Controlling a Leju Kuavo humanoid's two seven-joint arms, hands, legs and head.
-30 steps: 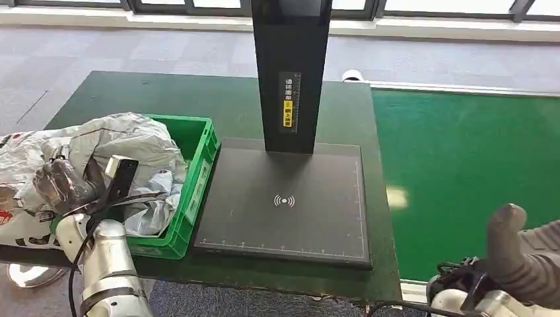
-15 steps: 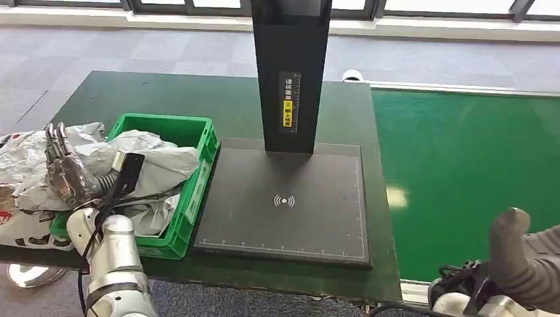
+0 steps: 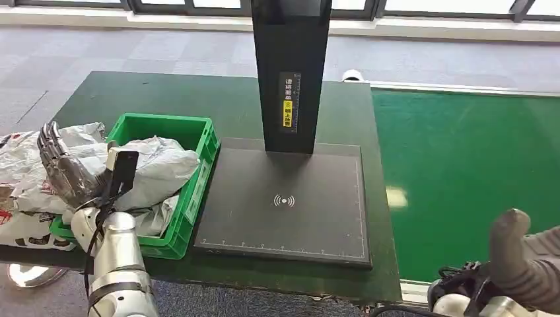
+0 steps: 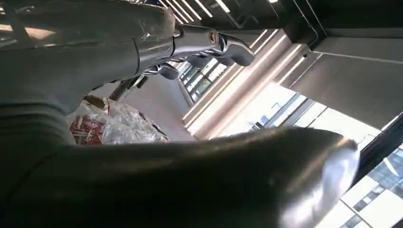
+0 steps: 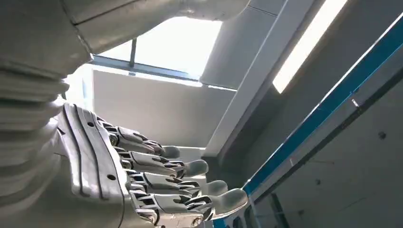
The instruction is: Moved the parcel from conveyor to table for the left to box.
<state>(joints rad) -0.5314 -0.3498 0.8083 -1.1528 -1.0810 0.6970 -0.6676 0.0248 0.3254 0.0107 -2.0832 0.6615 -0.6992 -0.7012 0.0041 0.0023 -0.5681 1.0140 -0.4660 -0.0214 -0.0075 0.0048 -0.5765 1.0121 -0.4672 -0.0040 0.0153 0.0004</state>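
A grey plastic-wrapped parcel [image 3: 155,165] lay in the green crate [image 3: 198,181] at the left end of the dark green table [image 3: 218,109], bulging above the crate's rim. The robot's left hand [image 3: 63,172] was raised just beside the crate's outer edge, fingers apart and pointing up, holding nothing. More crumpled silver-white mailers [image 3: 23,165] were heaped beyond the crate on the robot's left. The right hand [image 5: 157,183] hung low near the green conveyor [image 3: 462,172], fingers extended side by side with nothing in them; its grey thumb [image 3: 512,244] showed at the corner of the head view. The black scanner pad [image 3: 284,198] and its upright post [image 3: 290,72] stood bare between crate and belt, and no parcel showed on the conveyor. Judged from this, the boxing looked done. A clean finish would call for drawing the left hand up and away without snagging the loose wrapping, and leaving the parcel settled inside the crate walls.
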